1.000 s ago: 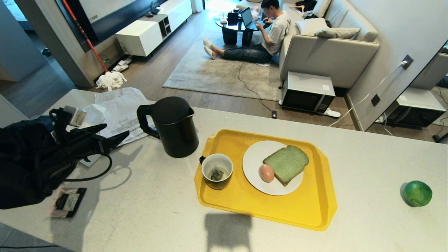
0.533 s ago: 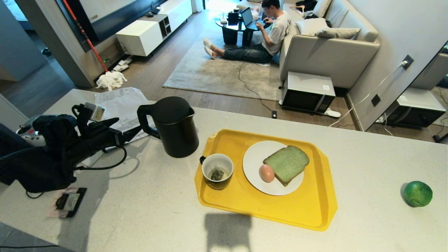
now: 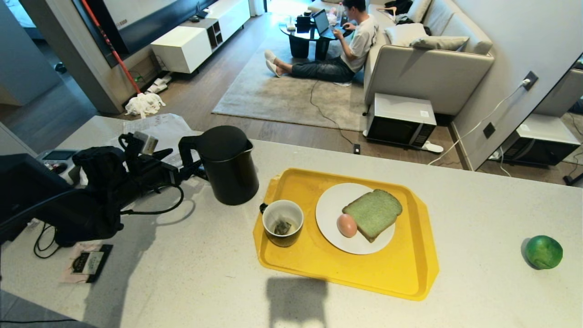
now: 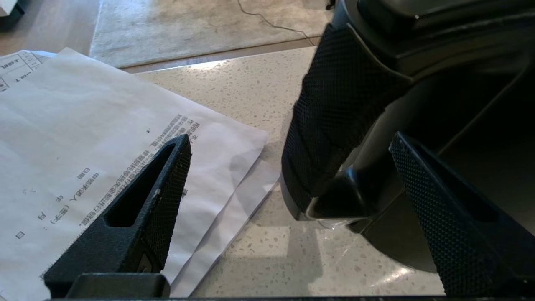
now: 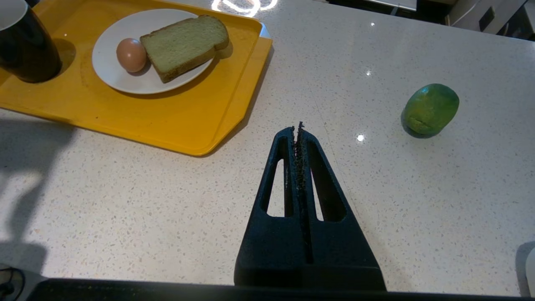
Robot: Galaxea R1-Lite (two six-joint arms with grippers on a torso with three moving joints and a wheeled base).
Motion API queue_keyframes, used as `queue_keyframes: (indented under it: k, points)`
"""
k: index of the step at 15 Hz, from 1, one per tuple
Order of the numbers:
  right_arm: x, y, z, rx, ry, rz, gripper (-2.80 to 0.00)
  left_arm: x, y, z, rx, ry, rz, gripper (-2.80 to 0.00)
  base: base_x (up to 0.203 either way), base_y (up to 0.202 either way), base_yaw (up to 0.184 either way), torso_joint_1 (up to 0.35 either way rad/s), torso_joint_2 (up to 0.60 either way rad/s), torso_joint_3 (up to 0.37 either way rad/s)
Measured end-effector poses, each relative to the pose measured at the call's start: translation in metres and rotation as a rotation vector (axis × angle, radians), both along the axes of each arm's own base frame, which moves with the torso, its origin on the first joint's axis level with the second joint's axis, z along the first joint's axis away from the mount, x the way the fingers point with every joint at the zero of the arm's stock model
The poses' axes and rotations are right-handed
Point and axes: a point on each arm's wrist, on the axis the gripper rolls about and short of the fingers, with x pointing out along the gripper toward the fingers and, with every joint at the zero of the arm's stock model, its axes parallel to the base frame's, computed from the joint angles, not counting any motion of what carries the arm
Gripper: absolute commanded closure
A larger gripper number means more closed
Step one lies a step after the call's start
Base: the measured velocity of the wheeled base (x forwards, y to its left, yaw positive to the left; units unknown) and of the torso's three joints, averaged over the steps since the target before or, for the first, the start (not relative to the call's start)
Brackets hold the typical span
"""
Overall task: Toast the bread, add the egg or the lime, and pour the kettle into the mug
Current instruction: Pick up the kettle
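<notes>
The left gripper [image 3: 189,169] is straddling the handle [image 4: 334,121] of the kettle [image 3: 227,164], fingers spread wide, not squeezing. The kettle is standing at ten o'clock from the tray [image 3: 401,269]. The right gripper [image 5: 299,127] is hovering over the counter [image 5: 167,209], fingers pressed together, the lime [image 5: 430,108] at two o'clock.

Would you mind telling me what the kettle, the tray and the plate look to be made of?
Kettle: probably matte black coated metal or plastic; dull, even surface, and its handle has a fine textured grip.
Tray: likely moulded yellow plastic, smooth, with a raised rim and a soft sheen.
Plate: seemingly glazed white ceramic, though melamine can't be ruled out.
</notes>
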Motion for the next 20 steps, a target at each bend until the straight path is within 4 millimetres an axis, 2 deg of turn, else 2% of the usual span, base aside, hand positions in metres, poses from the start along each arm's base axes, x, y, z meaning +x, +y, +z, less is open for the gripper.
queue_keyframes:
  k: [6,20]
  points:
    - [0.000,0.000,0.000,0.000,0.000,0.000,0.00,0.007,-0.011,0.000,0.001,-0.015,-0.010,-2.80,0.000,0.000,0.000,0.000,0.00,0.000]
    - [0.000,0.000,0.000,0.000,0.000,0.000,0.00,0.015,-0.008,0.010,-0.007,-0.085,0.029,-2.80,0.000,0.000,0.000,0.000,0.00,0.000]
